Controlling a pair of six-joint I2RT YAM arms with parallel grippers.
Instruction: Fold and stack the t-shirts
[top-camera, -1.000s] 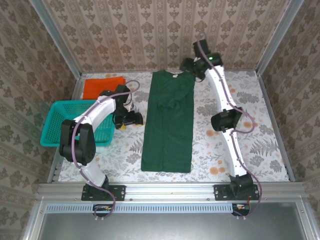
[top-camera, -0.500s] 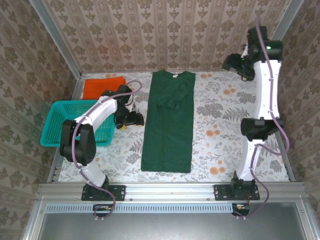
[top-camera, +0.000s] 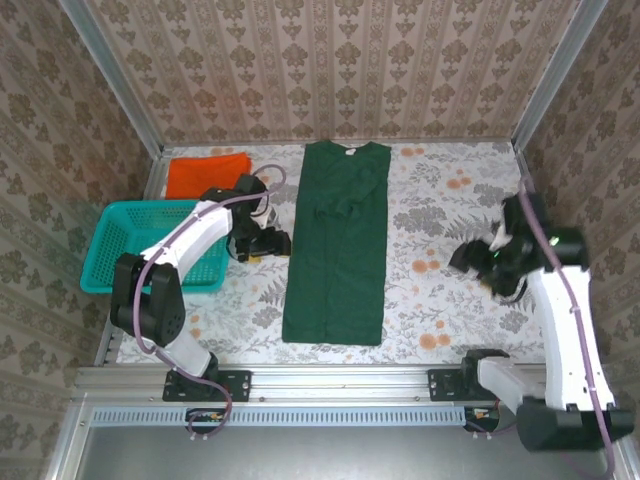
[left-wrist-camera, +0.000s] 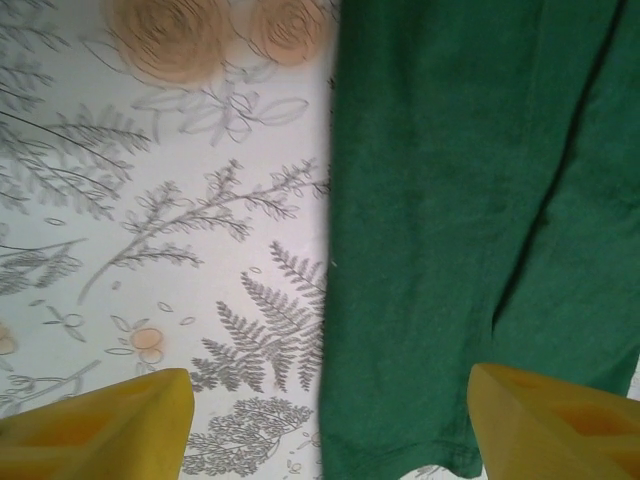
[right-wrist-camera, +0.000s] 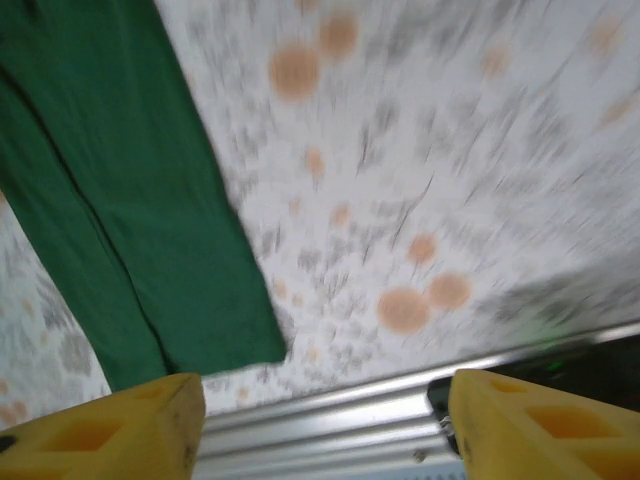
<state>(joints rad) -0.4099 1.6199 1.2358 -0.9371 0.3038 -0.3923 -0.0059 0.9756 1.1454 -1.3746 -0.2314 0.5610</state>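
From above, the green t-shirt (top-camera: 338, 240) lies flat on the flowery table (top-camera: 450, 205). It is folded into one long strip, and its neck end is the end far from the arms. The orange t-shirt (top-camera: 206, 173) lies to the left of the green t-shirt, up by its neck end and well apart from it. The teal basket (top-camera: 97, 252) sits further left of the green t-shirt, nearer the arms than the orange one. The left gripper (top-camera: 272, 243) is just beside the green t-shirt's left edge, about halfway along it. The right gripper (top-camera: 468, 258) is off to the right of the green t-shirt and well apart from it.

From the left wrist, the left gripper (left-wrist-camera: 330, 385) is partly open and holds nothing. One of its yellow fingers (left-wrist-camera: 100, 430) is over the bare table (left-wrist-camera: 150, 200). The other is over the green t-shirt (left-wrist-camera: 470, 200). The shirt's left edge runs between them.

The right wrist view is blurry. The right gripper (right-wrist-camera: 325, 385) is partly open too, with nothing in it. Its yellow fingers (right-wrist-camera: 540, 425) are over the flowery table. The green t-shirt (right-wrist-camera: 110, 200) is up and to the left, and its bottom corner is near the left finger.
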